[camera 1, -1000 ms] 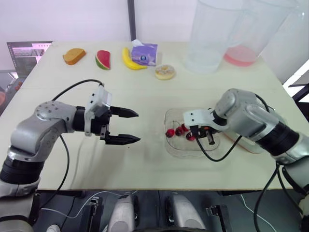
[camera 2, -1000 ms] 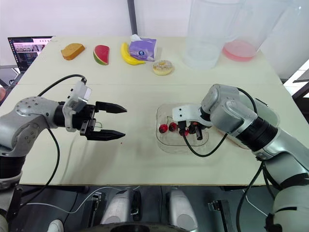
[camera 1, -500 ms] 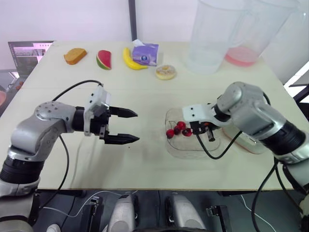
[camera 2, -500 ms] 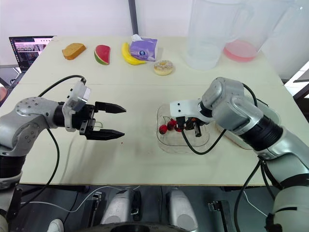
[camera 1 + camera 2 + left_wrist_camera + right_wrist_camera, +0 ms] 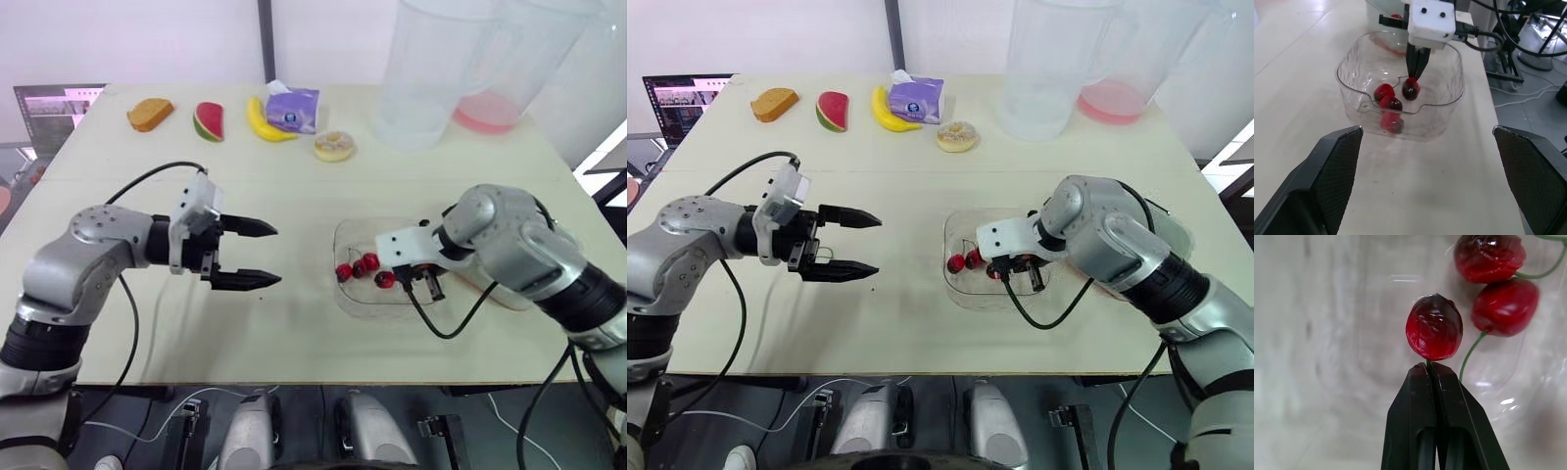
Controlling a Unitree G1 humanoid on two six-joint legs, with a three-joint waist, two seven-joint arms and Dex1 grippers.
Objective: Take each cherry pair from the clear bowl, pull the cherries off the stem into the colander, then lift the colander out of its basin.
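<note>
Step in hand: taking a cherry pair out of the clear bowl (image 5: 343, 294). Several cherries lie in it, so the task looks to be at an early stage.
Right pincer (image 5: 1429, 368): clenched on a short green stem just under one cherry (image 5: 1434, 327), with the tips down inside the bowl, right of centre in the head views.
Other cherries: a second cherry (image 5: 1504, 306) and a third cherry (image 5: 1488, 252) lie close by in the bowl. A stem curves from beside the tips to the second one, but I cannot tell whether it shares a stem with the held one.
Left pincer (image 5: 272, 255): released, jaws wide, hovering over the bare surface (image 5: 294, 186) left of centre. It points toward the bowl and is well apart from it.
Colander (image 5: 498, 294): probably the pale, pink-edged tub just right of the bowl, mostly hidden behind the right forearm.
Next move: I judge the right arm must lift straight up to clear the bowl wall. The left pincer then closes in to take a cherry, and the pull is made over the colander.
Edges: the bowl sits around mid-depth of the surface, so there is some room to draw back toward the lower frame.
Open room: a wide bare stretch lies between the two pincers. The banana (image 5: 266, 119), doughnut (image 5: 334, 146) and clear jug (image 5: 426, 73) along the top are well apart.
</note>
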